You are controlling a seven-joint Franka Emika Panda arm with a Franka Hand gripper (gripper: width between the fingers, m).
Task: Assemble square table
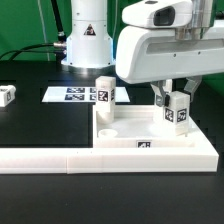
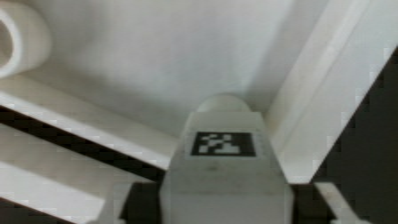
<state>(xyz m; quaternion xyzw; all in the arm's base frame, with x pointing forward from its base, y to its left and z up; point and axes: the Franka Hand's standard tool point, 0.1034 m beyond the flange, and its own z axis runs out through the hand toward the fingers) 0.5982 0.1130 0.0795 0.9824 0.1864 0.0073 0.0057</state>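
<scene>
Gripping a short white leg [image 1: 177, 111] between its dark fingers, the end effector [image 1: 176, 103] stood over the tabletop [image 1: 125, 131] near the corner toward the exterior view's right, so the step in hand appeared to be fitting that leg. The next move likely called for turning it to screw it into its corner hole [image 1: 107, 131]. A second leg [image 1: 105, 94] stood upright at the tray's far rim, a third [image 1: 7, 95] lay well apart on the black desk [image 1: 40, 125]. All parts looked smooth, hard plastic, blocky, tagged.
</scene>
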